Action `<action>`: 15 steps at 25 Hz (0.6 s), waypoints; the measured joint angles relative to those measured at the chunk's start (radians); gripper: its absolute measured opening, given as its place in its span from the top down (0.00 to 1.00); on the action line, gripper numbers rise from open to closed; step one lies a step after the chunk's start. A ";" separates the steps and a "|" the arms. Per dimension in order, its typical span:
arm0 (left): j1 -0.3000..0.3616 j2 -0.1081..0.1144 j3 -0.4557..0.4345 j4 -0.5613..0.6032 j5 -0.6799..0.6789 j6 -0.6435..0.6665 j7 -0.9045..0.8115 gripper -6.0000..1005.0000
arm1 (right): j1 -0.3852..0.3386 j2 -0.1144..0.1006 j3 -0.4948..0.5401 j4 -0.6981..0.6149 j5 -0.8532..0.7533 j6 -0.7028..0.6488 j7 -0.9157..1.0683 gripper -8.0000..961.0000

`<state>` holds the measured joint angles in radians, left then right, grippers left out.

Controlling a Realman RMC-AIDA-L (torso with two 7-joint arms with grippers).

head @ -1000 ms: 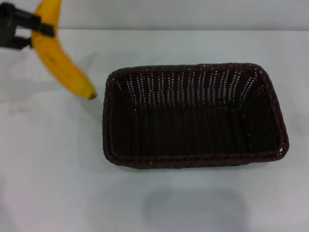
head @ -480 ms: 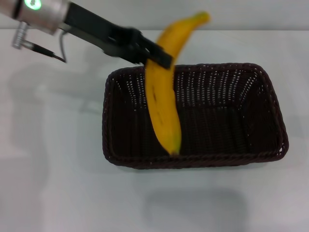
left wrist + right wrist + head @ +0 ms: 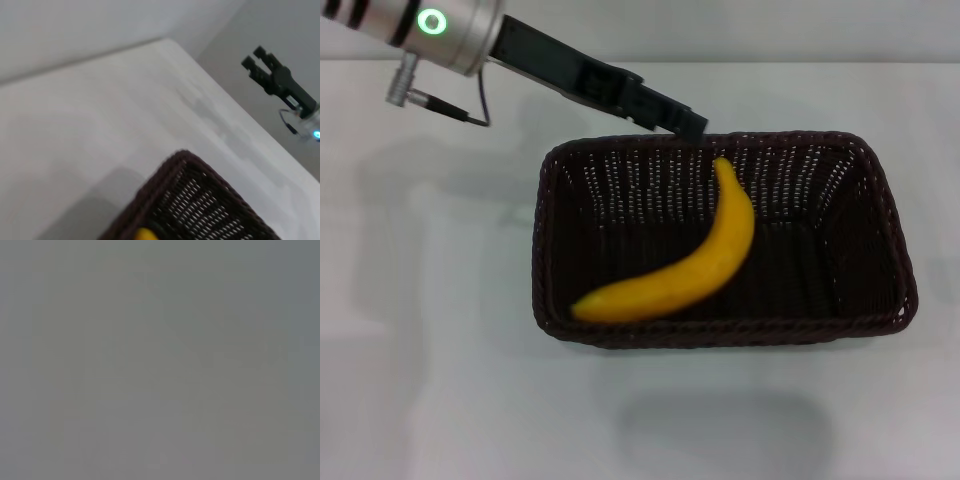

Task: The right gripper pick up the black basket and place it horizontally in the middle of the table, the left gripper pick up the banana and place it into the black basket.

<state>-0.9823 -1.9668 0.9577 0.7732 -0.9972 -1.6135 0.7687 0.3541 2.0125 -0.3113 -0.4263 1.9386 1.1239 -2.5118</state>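
Observation:
The yellow banana [image 3: 685, 270] lies flat and free inside the black basket [image 3: 880, 190], running from its front left corner toward the back middle. The basket stands lengthwise across the middle of the white table [image 3: 420, 350]. My left gripper [image 3: 686, 123] hovers over the basket's back rim, open and empty, just above the banana's far end. The left wrist view shows a corner of the basket [image 3: 200, 200] with a bit of the banana [image 3: 145, 234], and my right gripper [image 3: 254, 57] raised off beyond the table's edge, jaws apart and empty. The right wrist view shows only plain grey.
The left arm's silver wrist with a green ring light [image 3: 430, 22] reaches in from the back left. A faint shadow lies on the table in front of the basket.
The left gripper carried the banana from the far left over the basket and let it go. The banana dropped and now lies in the basket.

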 joint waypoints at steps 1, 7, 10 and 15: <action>0.010 0.001 -0.001 0.015 -0.002 0.005 0.018 0.30 | -0.004 0.000 0.000 0.000 0.000 0.009 0.013 0.09; 0.146 -0.012 -0.035 0.188 -0.047 0.059 0.183 0.14 | -0.012 0.000 -0.002 0.010 0.012 0.043 0.055 0.09; 0.241 -0.022 -0.063 0.249 -0.119 0.119 0.307 0.14 | -0.013 0.000 -0.001 0.036 0.015 0.081 0.052 0.09; 0.443 -0.069 -0.172 0.260 -0.363 0.271 0.676 0.14 | -0.012 0.000 0.001 0.087 0.033 0.143 0.047 0.09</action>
<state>-0.5391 -2.0362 0.7854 1.0336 -1.3604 -1.3420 1.4450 0.3419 2.0125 -0.3104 -0.3392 1.9718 1.2671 -2.4649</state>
